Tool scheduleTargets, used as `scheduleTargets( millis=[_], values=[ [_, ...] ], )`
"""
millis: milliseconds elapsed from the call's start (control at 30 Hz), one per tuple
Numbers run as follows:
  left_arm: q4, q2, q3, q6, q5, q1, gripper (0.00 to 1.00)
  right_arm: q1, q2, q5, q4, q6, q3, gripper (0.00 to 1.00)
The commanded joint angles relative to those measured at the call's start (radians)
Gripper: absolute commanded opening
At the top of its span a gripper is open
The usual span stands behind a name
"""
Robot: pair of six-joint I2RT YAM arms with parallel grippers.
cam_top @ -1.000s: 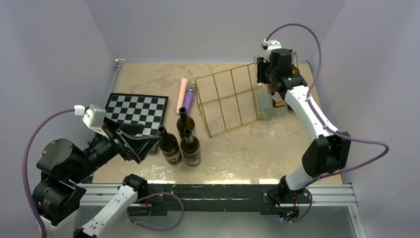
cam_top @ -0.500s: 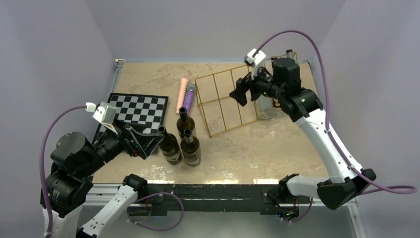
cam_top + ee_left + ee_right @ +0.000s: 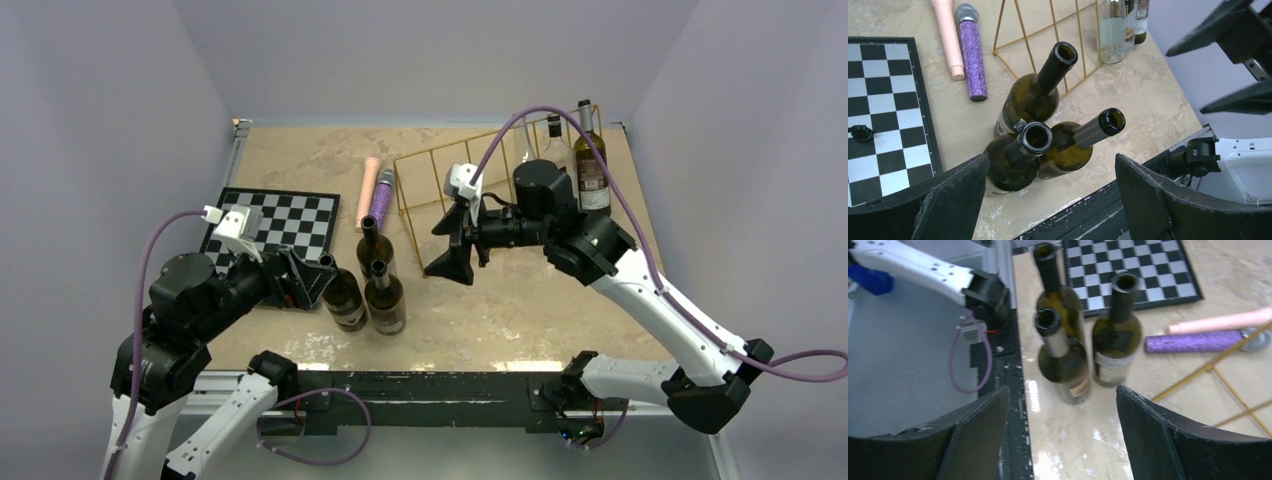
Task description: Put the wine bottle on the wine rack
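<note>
Three dark wine bottles stand upright and close together near the front of the table: one (image 3: 343, 296), one (image 3: 385, 300) and one behind them (image 3: 374, 244). The wine rack (image 3: 448, 190) of golden wire lies behind them, right of centre, with three bottles in its right end. My left gripper (image 3: 306, 280) is open and empty, just left of the cluster; in its wrist view (image 3: 1050, 200) the bottles (image 3: 1015, 160) sit ahead of the jaws. My right gripper (image 3: 451, 243) is open and empty, in the air in front of the rack and right of the bottles (image 3: 1065, 360).
A black-and-white chessboard (image 3: 285, 218) lies at the left. A pink tube (image 3: 369, 190) and a purple glitter microphone (image 3: 381, 200) lie left of the rack. Two clear bottles (image 3: 523, 140) and a dark bottle (image 3: 591, 165) stand at the back right corner.
My right arm has swung from the bottles at the back right, across the rack, to the table's middle. My left gripper has moved down, beside the bottle cluster.
</note>
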Motion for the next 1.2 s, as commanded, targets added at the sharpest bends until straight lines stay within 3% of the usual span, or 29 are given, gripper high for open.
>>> scheduleTargets(
  millis=[0, 100, 233, 467, 800, 967, 1167],
  values=[
    [0.029, 0.010, -0.038, 0.007, -0.021, -0.004, 0.99, 0.099, -0.028, -0.005, 0.147, 0.078, -0.071, 0.80],
    [0.034, 0.012, -0.051, 0.010, -0.024, -0.004, 0.99, 0.177, -0.010, 0.089, 0.185, 0.066, -0.116, 0.80],
    [0.036, 0.016, -0.051, 0.015, -0.024, -0.003, 0.99, 0.237, 0.016, 0.159, 0.255, 0.080, -0.164, 0.89],
    [0.028, 0.011, -0.045, 0.010, -0.036, -0.003, 0.99, 0.295, 0.074, 0.257, 0.425, 0.106, -0.241, 0.90],
    [-0.033, -0.003, 0.020, 0.017, -0.062, -0.004, 0.99, 0.354, 0.148, 0.482, 0.648, 0.176, -0.325, 0.78],
    [-0.041, -0.009, 0.016, 0.011, -0.064, -0.004, 0.99, 0.378, 0.168, 0.522, 0.679, 0.174, -0.329, 0.72],
    [-0.047, -0.002, 0.014, 0.011, -0.066, -0.003, 0.99, 0.400, 0.166, 0.547, 0.712, 0.179, -0.356, 0.57]
  ],
)
